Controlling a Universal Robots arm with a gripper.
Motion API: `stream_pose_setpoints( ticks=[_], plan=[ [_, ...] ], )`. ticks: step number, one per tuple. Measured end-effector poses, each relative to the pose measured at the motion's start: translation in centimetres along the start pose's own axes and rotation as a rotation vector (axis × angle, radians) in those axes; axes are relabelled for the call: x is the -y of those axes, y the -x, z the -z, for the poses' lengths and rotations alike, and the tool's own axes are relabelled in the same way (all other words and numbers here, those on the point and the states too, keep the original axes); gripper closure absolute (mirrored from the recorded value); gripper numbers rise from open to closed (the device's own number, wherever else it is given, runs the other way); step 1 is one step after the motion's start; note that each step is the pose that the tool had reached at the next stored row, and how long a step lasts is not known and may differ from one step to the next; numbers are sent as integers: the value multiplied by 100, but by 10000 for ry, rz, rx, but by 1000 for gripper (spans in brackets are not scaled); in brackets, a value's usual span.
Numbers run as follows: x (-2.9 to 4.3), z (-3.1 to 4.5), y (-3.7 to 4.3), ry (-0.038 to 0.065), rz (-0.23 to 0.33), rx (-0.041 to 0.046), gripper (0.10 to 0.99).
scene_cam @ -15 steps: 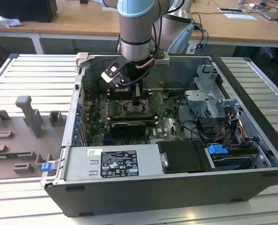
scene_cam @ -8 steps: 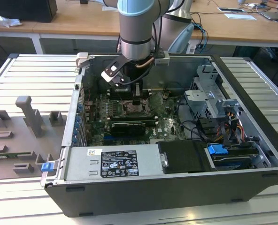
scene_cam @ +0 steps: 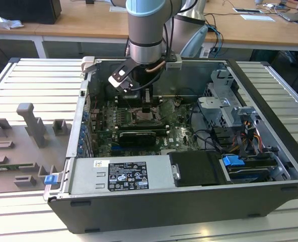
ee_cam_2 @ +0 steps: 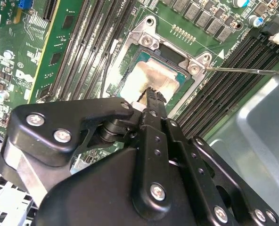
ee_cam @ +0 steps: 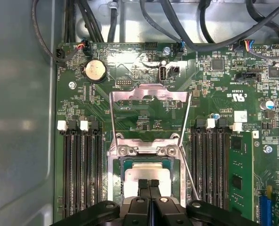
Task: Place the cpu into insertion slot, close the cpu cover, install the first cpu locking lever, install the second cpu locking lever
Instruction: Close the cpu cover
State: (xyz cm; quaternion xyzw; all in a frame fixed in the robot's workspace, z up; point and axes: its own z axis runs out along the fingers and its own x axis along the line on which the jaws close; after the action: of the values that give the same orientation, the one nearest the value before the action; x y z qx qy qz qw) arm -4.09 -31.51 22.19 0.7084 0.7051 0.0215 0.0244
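The gripper (ee_cam: 149, 182) is seen closed on nothing, tips at the cpu (ee_cam: 135, 172) directly beneath. The chip is judged light, stiff and fragile, best gripped by opposite edges.

Cpu (ee_cam: 146, 170) in insertion slot (ee_cam: 112, 183), memory slots (ee_cam: 80, 174) either side, cpu cover (ee_cam: 149, 93) swung open off it, tool (ee_cam: 149, 182) just over cpu.

One cpu (ee_cam: 146, 170), one cpu cover (ee_cam: 149, 94), one coin battery (ee_cam: 94, 70)
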Motion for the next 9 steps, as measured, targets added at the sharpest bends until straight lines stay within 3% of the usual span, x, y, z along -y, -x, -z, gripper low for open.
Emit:
stream_pose_setpoints(
  ticks=[5, 9],
  plan=[
    [-5, 28, 0, 0, 2, -1, 980],
    [-69, 24, 0, -13, 0, -1, 980]
  ],
)
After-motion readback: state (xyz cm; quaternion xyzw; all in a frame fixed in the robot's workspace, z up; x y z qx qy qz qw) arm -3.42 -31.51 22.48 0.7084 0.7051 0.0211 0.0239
